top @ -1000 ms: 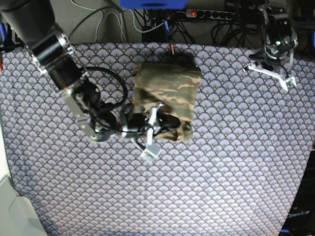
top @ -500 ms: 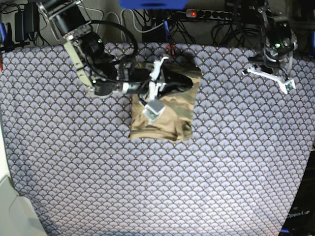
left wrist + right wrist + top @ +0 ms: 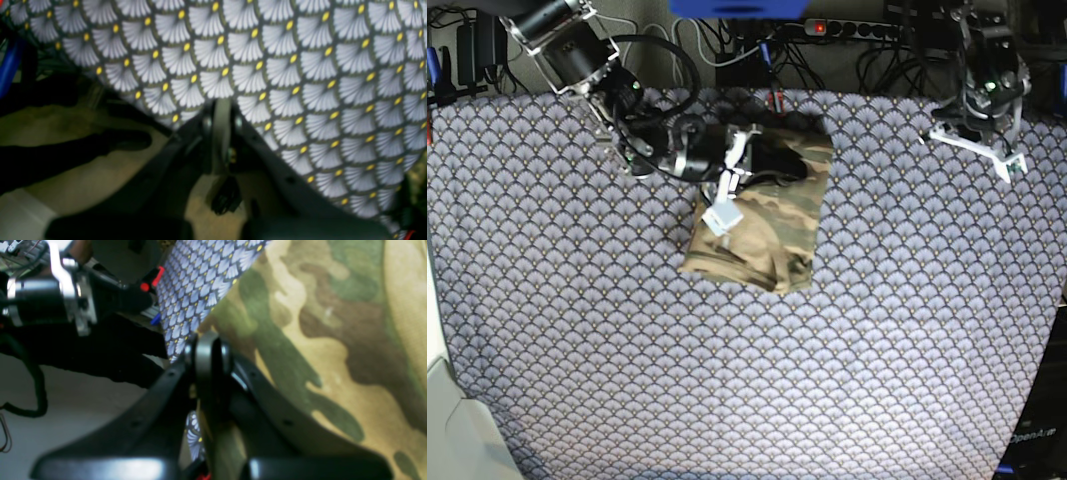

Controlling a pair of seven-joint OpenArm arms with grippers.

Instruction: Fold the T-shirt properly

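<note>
The camouflage T-shirt (image 3: 762,225) lies folded into a rough rectangle at the back middle of the purple scale-patterned tablecloth (image 3: 757,380). My right gripper (image 3: 787,167) reaches in from the left and is held well above the shirt's far part. In the right wrist view its fingers (image 3: 206,353) are shut, with the tips in line with where the shirt (image 3: 333,340) meets the cloth. My left gripper (image 3: 977,145) hovers at the back right corner, far from the shirt. It is shut and empty over the cloth (image 3: 300,66) in the left wrist view, with its tips (image 3: 222,106) together.
A power strip (image 3: 847,28) and tangled cables run behind the table's back edge, close to both arms. The right arm's black cables (image 3: 667,120) loop over the cloth left of the shirt. A white object (image 3: 452,425) sits beyond the left front corner.
The right gripper swept from the shirt's near edge up to its far part. The shirt has turned slightly, its near-left corner now further left. The left arm has not moved.
</note>
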